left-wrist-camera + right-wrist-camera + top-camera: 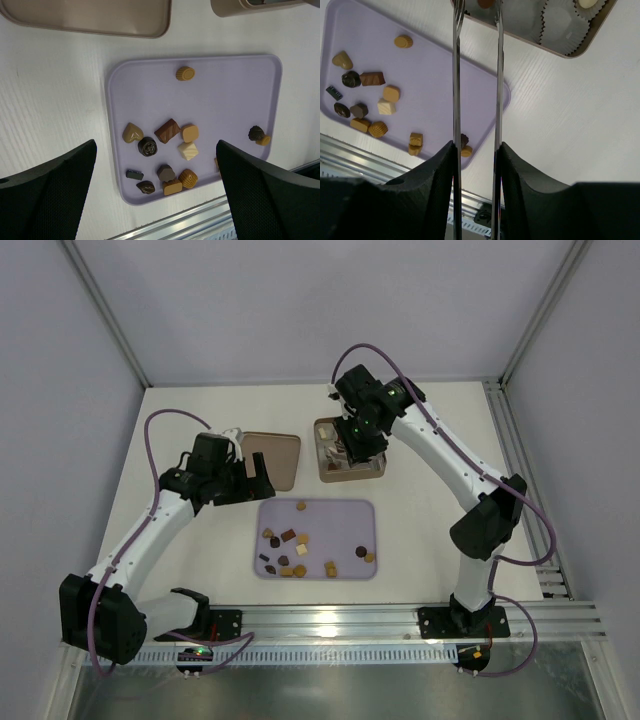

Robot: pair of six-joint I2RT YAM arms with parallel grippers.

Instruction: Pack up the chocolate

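1. The right gripper (476, 146) clamps thin metal tongs (456, 75), whose tips reach the tin (598, 30) of white paper cups (560, 22).
2. Chocolate pieces (372, 78) lie scattered on the lavender tray (430, 75).

maybe fourteen chocolate pieces (167, 131) on tray (225, 95)

The left arm (150, 530) and the right arm (440, 445) share one build: smooth white links between bulky black joint housings, on a black base (468, 620). A mauve cable (165, 420) loops along each arm. A small green light (355, 423) glows on the right wrist. The left gripper (156, 150) has broad black wedge-shaped fingers (55, 195) with a fine mesh texture. The right gripper (477, 7) carries two long, thin metal blades (455, 75) clamped between its black fingers (432, 175).
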